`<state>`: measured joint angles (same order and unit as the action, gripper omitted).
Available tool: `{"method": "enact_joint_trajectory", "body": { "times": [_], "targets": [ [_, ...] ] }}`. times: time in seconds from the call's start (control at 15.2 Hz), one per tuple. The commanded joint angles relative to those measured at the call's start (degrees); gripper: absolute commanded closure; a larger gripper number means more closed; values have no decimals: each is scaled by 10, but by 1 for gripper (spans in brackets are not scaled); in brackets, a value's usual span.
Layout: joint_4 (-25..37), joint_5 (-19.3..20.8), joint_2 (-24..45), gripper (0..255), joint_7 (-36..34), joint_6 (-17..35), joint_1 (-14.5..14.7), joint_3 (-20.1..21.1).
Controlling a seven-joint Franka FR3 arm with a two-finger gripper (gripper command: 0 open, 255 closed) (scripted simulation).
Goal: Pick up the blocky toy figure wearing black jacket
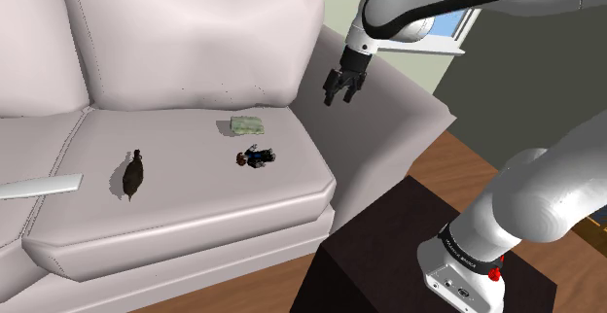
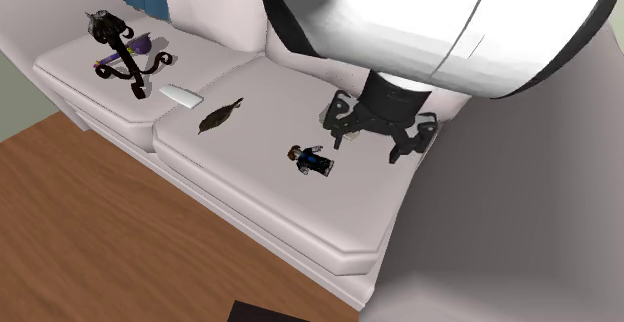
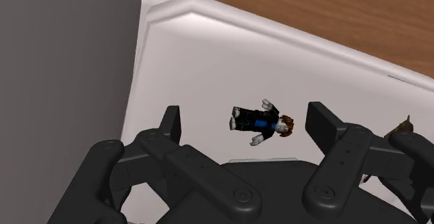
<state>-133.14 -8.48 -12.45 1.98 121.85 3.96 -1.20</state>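
Well, where do we see the toy figure [image 1: 255, 156]?

We see it lying flat on the pale sofa's seat cushion [image 1: 195, 204], near the armrest end, just in front of a small greenish pad [image 1: 247, 124]. It has brown hair, a black jacket with a blue strip down the front, and white hands.

And the gripper [image 1: 339, 92]?

We find it hanging in the air over the armrest side of the cushion, touching nothing. In the shoulder view it sits up and to the right of the figure. Its black fingers [image 3: 172, 118] stand well apart, and in the wrist view we see the figure on the cushion beyond the gap between them, not clasped.

What else do we have on the sofa?

We have a dark feather-like thing [image 1: 132, 173] further along the same cushion, well apart from the figure, and a flat white piece [image 1: 39, 186] over the seam to the next cushion. In the second exterior view we also make out a black curly ornament [image 2: 115, 55] on that far cushion and a wooden floor [image 2: 100, 230] in front.
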Motion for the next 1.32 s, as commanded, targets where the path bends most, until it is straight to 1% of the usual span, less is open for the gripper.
{"method": "enact_joint_trajectory", "body": {
  "times": [0.0,0.33,0.59,0.92,1.25],
  "targets": [
    [3,-13,36,0,6,27,7,4],
    [44,-44,141,0,29,76,19,11],
    [88,-68,227,0,46,105,25,21],
    [157,-90,334,0,64,129,29,36],
    [242,-103,443,0,74,138,34,52]
  ]
}}
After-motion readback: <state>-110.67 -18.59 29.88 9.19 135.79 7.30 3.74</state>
